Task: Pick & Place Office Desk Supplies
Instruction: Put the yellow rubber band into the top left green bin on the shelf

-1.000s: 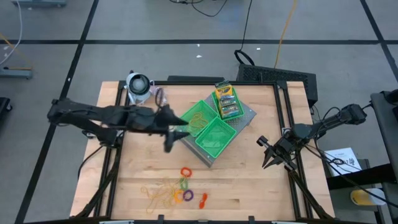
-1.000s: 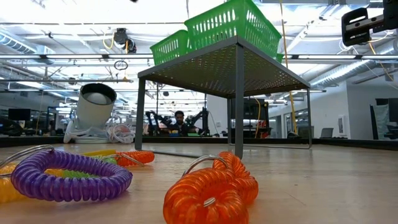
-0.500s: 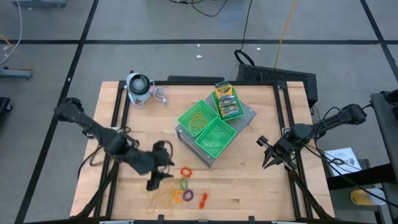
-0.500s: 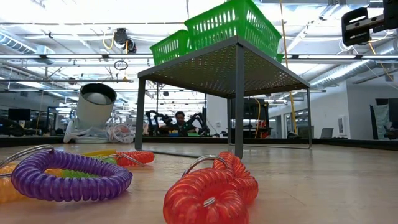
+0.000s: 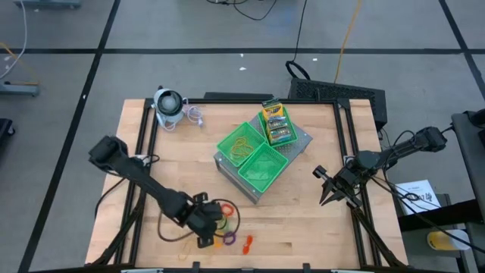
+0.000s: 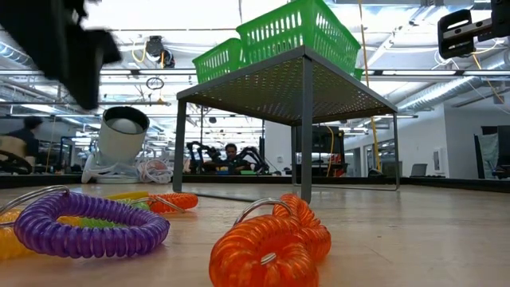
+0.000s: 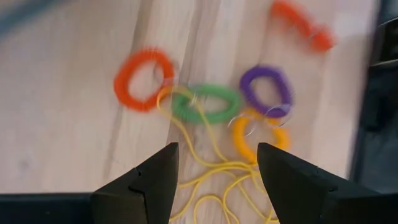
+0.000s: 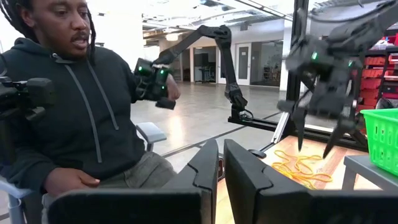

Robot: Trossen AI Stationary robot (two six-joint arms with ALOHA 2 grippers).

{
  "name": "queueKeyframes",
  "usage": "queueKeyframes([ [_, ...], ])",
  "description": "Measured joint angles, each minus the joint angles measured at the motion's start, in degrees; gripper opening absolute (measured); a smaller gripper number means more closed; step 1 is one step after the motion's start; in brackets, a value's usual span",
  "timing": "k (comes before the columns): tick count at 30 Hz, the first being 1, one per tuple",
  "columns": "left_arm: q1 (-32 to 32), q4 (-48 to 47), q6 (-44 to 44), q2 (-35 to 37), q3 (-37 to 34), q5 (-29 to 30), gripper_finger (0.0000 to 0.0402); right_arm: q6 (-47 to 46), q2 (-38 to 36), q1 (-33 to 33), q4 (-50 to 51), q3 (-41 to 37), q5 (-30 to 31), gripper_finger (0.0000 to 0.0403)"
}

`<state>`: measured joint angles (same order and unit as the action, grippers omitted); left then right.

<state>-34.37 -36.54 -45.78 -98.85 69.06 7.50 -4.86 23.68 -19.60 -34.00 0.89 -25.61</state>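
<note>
Table layout around the tray stand

The tray stand sits a little right of the table's middle; it bears three trays, the rear one holding card boxes, the left one a few rubber bands. The round gadget stands at the rear left corner, well behind and left of the stand. The coil rings and loose rubber bands lie before the stand near the front edge, under the left gripper. The right gripper rests right of the stand, at the table's right edge.
</note>
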Motion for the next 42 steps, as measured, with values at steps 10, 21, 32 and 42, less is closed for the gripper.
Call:
queueKeyframes([
  [10, 0.3, 5.0, -9.0, -7.6, 0.0, -1.3, 0.0225, 0.0, 0.0, 0.0, 0.0, 0.0, 0.0, 0.002],
  [21, 0.3, 4.0, -10.9, -12.6, 0.4, -1.4, 0.0225, 0.0, 0.0, 0.0, 0.0, 0.0, 0.0, 0.002],
  [32, 0.3, 3.0, -11.3, -12.8, 0.2, 1.7, 0.0106, 0.0, 0.0, 0.0, 0.0, 0.0, 0.0, 0.002],
  [42, 1.0, 2.5, -13.4, -12.9, 0.1, 4.5, 0.0006, 0.0, 0.0, 0.0, 0.0, 0.0, 0.0, 0.002],
])
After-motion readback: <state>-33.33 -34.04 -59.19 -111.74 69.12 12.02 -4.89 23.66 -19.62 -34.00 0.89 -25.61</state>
